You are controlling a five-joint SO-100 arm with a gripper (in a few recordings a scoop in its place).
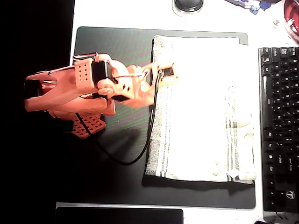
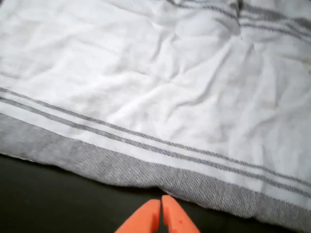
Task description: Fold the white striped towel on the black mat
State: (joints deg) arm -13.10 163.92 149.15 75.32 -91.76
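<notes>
The white striped towel (image 1: 201,107) lies spread flat on the black mat (image 1: 117,172), its grey-striped band along the left edge in the overhead view. My orange gripper (image 1: 167,74) reaches in from the left and hovers over the towel's upper left edge. In the wrist view the towel (image 2: 155,87) is wrinkled, with its grey border running across the lower part and the dark mat (image 2: 48,204) below it. My gripper (image 2: 161,206) is shut, its two orange fingertips pressed together just short of the border, with nothing between them.
A black keyboard (image 1: 280,126) stands along the mat's right side, close to the towel's right edge. A black cable (image 1: 145,140) loops from the arm over the mat. A round dark object (image 1: 188,4) sits past the mat's top edge, and a dark flat panel (image 1: 119,215) below it.
</notes>
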